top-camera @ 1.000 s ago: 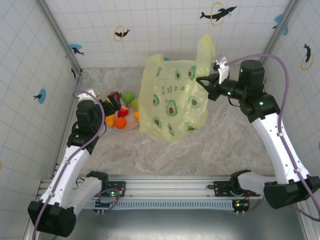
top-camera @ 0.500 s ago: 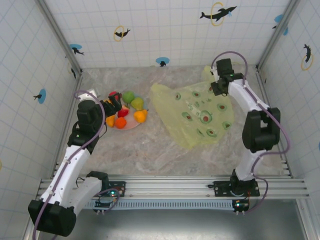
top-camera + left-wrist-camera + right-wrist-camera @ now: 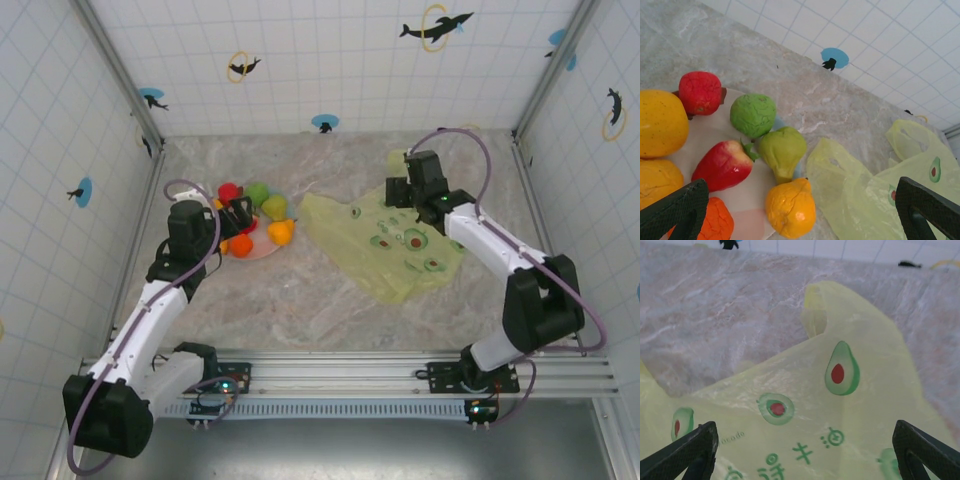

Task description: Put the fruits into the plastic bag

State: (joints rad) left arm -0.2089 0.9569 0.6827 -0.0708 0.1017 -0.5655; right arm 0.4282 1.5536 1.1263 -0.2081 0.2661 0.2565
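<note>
The fruits sit in a heap on a round pink-white plate (image 3: 262,249) at the left: a red one (image 3: 700,92), a round green one (image 3: 753,114), a green pear (image 3: 782,150), a red strawberry (image 3: 722,165), a yellow-orange pear (image 3: 790,207) (image 3: 282,231) and an orange one (image 3: 241,245). My left gripper (image 3: 240,213) (image 3: 800,200) hangs open well above them, holding nothing. The plastic bag (image 3: 400,245) (image 3: 840,405), yellow-green with avocado prints, lies flat on the table at the right. My right gripper (image 3: 397,190) (image 3: 805,440) stands open well above the bag's far edge.
One bag handle (image 3: 840,165) reaches close to the plate, another (image 3: 815,315) points toward the back wall. Marble table (image 3: 300,300) stretches bare in front of the bag. Tiled walls close in at the left, back and right.
My right gripper has opened and let go of the bag, which dropped from hanging upright to lying flat. The right arm swung down and left. The left gripper edged right over the fruits.
</note>
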